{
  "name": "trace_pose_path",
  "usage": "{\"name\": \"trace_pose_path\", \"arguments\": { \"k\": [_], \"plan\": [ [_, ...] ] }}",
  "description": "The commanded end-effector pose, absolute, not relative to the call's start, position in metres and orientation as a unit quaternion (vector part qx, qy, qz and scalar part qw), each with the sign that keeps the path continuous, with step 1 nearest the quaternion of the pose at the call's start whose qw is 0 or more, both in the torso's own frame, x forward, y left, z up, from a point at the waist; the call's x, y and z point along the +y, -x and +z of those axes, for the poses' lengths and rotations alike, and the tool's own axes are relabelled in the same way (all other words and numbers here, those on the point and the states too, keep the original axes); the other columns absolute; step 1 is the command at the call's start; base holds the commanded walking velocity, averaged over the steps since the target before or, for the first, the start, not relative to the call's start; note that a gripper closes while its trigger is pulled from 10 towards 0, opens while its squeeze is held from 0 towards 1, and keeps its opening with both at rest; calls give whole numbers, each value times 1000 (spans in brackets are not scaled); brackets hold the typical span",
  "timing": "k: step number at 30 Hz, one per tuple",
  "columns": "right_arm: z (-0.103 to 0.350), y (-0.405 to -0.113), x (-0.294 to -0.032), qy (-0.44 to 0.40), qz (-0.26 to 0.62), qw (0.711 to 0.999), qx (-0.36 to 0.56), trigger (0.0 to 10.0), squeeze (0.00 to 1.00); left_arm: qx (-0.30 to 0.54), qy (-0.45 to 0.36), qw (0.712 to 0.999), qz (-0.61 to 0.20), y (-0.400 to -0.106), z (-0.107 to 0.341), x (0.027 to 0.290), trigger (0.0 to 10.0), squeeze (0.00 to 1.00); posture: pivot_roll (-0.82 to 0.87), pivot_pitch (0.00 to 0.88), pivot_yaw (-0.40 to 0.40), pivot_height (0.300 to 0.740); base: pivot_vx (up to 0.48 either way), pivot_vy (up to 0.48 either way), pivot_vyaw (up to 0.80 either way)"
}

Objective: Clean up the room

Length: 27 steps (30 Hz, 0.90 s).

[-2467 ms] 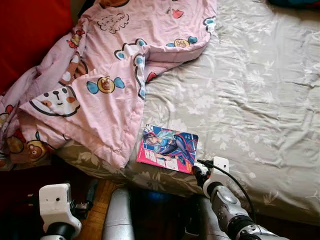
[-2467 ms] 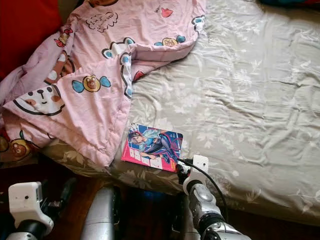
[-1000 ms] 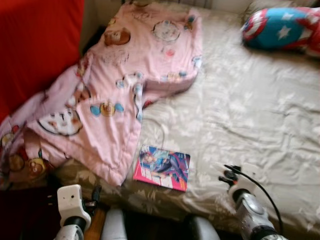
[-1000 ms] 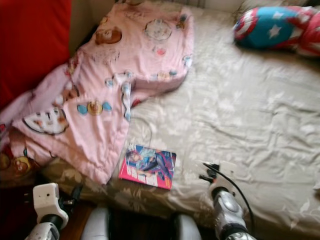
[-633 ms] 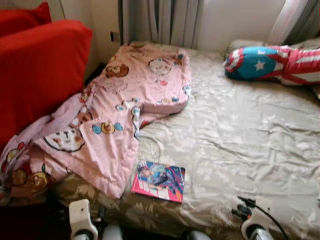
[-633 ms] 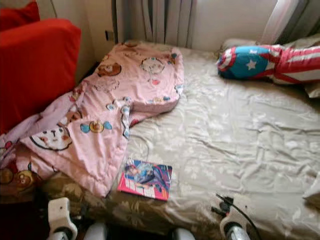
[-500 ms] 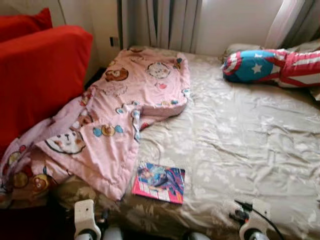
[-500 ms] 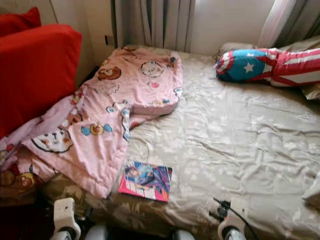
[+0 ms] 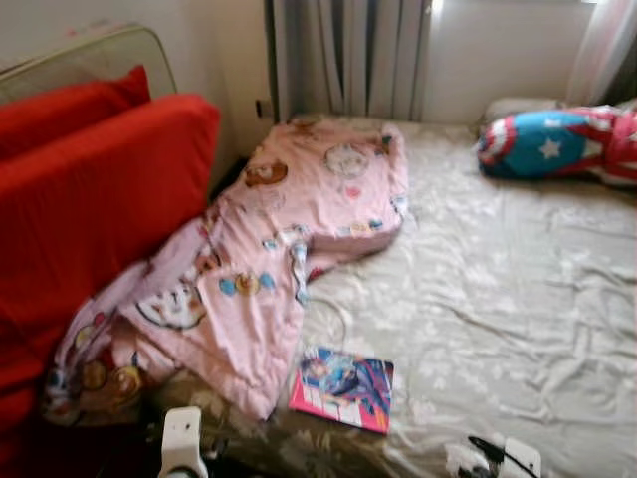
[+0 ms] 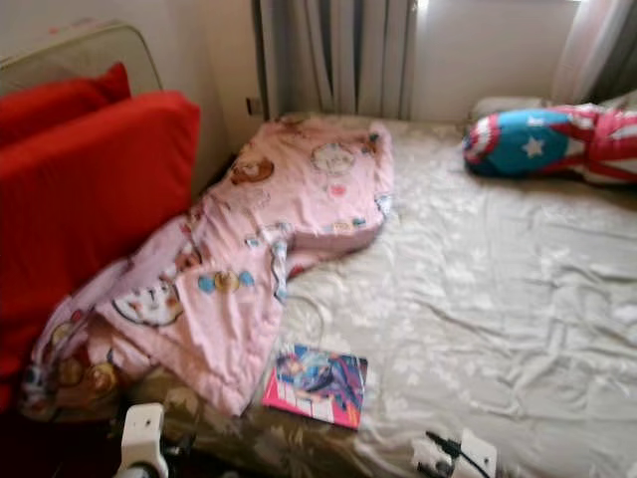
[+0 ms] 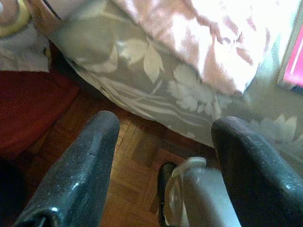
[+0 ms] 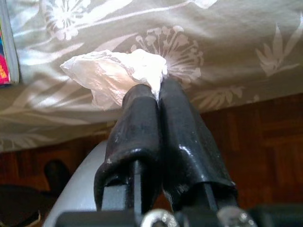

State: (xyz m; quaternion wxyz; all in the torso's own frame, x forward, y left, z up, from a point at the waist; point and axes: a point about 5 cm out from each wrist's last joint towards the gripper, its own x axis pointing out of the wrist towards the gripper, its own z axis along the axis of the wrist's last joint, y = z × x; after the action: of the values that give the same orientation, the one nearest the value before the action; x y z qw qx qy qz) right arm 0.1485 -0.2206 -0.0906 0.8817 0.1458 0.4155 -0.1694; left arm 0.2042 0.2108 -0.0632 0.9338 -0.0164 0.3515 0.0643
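Right gripper (image 12: 158,90), fingers pressed together, pinches one crumpled white tissue (image 12: 113,75) at the bed's (image 9: 498,299) near edge. Left gripper (image 11: 163,137) gapes wide and empty above parquet. One glossy comic book (image 9: 343,388) lies at 9 o'clock of the tissue; one pink quilt (image 9: 289,239) beyond.

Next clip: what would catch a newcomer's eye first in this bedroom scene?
The pink cartoon-print blanket sprawls over the left side of the bed and slumps off its near corner beside the big red cushions. A bright comic book lies at the bed's near edge, and a star-and-stripes pillow sits at the far right. The right gripper is shut on a crumpled white tissue.
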Motion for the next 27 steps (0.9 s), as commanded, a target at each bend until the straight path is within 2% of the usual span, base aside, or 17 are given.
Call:
{"name": "trace_pose_path", "arguments": {
  "k": [1,4,12,16,25,27],
  "plan": [
    [-93,-141,-225,-142,-179,876,424,10000,0,366,10,928,69,-199,-67,212,10000,0,13,0,14,716,0,0,0],
    [-95,-137,-223,-133,-168,874,437,10000,0,377,13,923,77,-196,-69,212,10000,0,8,0,8,716,0,0,288],
    [-93,-147,-213,-137,-143,883,426,10000,0,388,13,918,75,-194,-72,209,10000,0,2,0,10,716,0,0,661],
    [-98,-130,-208,-134,-147,879,433,10000,0,400,13,913,80,-190,-75,207,10000,0,15,0,14,716,0,0,0],
    [-101,-123,-201,-123,-125,880,441,10000,0,406,10,911,79,-186,-77,209,10000,0,13,0,23,716,0,0,0],
    [-103,-117,-198,-119,-117,881,444,10000,0,407,10,910,79,-184,-77,210,10000,0,16,0,22,716,0,0,606]
  ]
}}
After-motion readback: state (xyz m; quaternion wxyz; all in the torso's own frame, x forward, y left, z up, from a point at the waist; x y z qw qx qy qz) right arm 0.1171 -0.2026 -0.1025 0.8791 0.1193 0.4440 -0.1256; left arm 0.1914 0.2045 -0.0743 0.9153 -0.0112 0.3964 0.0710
